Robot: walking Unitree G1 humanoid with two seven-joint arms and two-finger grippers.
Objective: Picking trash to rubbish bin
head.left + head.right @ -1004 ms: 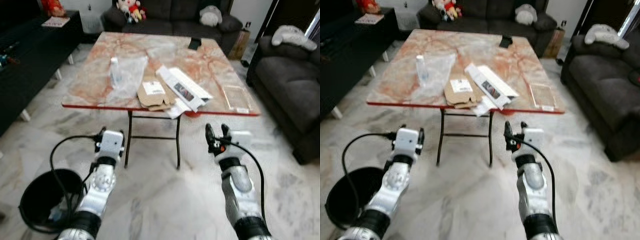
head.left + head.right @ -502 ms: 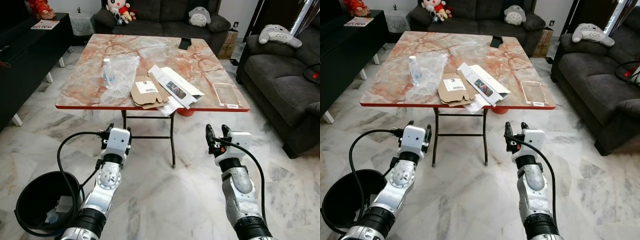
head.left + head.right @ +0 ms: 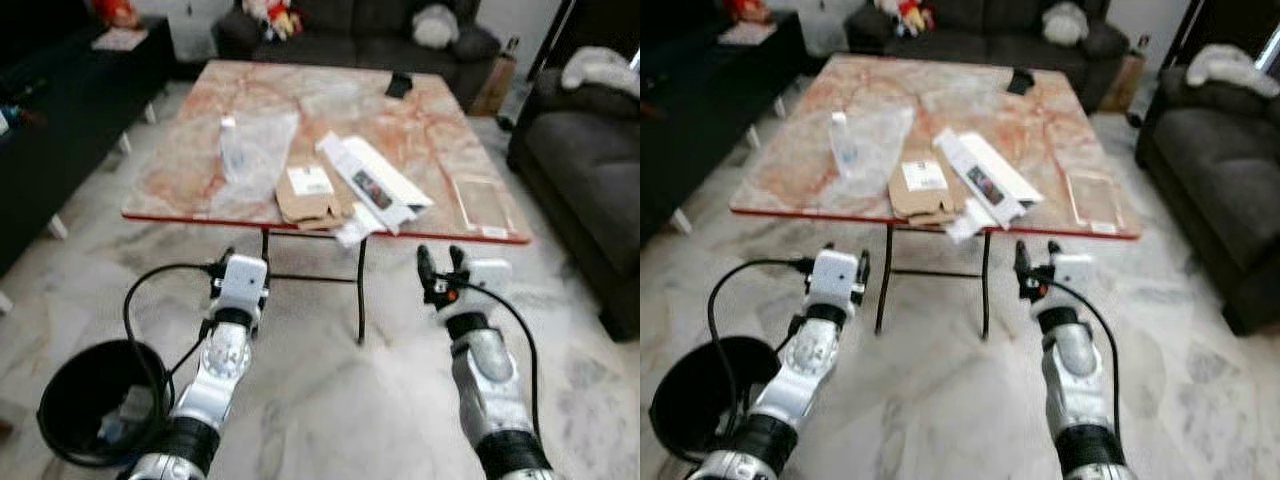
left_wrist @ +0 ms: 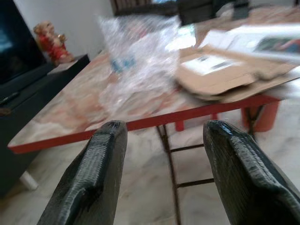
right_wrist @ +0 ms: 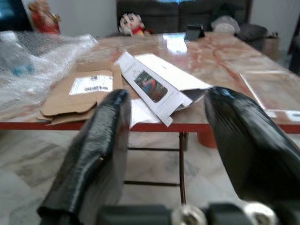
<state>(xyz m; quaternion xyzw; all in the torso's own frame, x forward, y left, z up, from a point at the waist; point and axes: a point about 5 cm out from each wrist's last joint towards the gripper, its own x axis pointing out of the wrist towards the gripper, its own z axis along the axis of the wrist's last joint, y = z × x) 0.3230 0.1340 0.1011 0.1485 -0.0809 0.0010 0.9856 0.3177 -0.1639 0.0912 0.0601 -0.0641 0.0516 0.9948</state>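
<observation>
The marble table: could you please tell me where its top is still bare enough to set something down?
The marble table is bare across its far half, between the dark phone and the far left corner, and along its left edge beside the plastic wrap. The near middle is crowded: flattened cardboard box, white printed box, and a clear tray near the right edge.

the view has drawn slightly closer to the table [image 3: 190, 170] and gone blurred.

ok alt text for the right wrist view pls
Between the right gripper's two open black fingers, a red-edged marble table holds a flattened cardboard box, a long white printed carton and clear plastic wrap. A dark sofa with a doll stands behind.
</observation>
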